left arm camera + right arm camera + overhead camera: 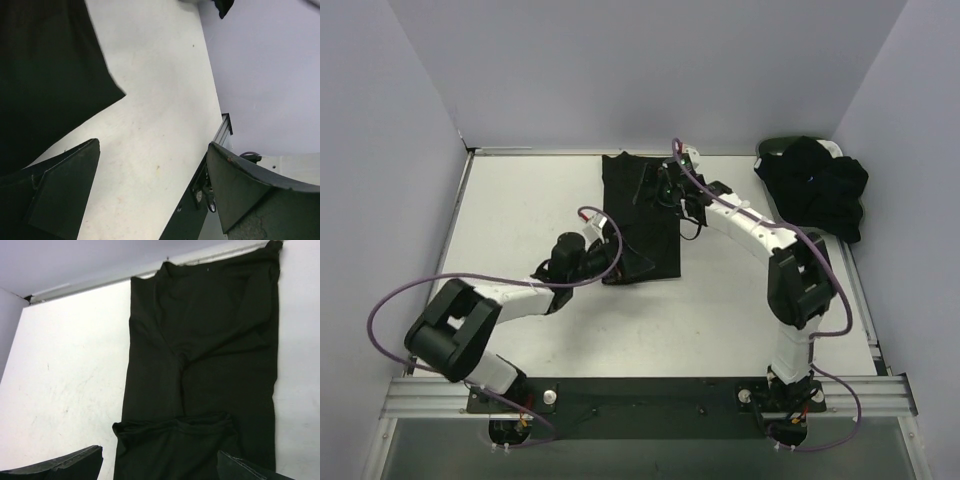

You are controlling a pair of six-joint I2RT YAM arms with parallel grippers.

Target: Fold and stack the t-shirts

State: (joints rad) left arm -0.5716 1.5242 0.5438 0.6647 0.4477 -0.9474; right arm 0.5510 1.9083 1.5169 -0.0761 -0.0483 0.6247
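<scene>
One black t-shirt [640,215] lies flat on the white table [520,200], folded lengthwise into a long strip. My left gripper [625,265] hovers at its near end, open; the left wrist view shows its gripper [155,185] with only bare table between the fingers [65,190] and the shirt [45,85] off to the side. My right gripper [657,186] sits over the strip's far right part, open. In the right wrist view that gripper [160,470] stands above the shirt [210,355], where a turned-over end [175,427] lies between the fingertips [60,467].
A heap of black garments [818,190] sits at the back right on a dark basket [775,148]. Pale walls close the table on three sides. An aluminium rail [640,395] carrying both arm bases runs along the near edge.
</scene>
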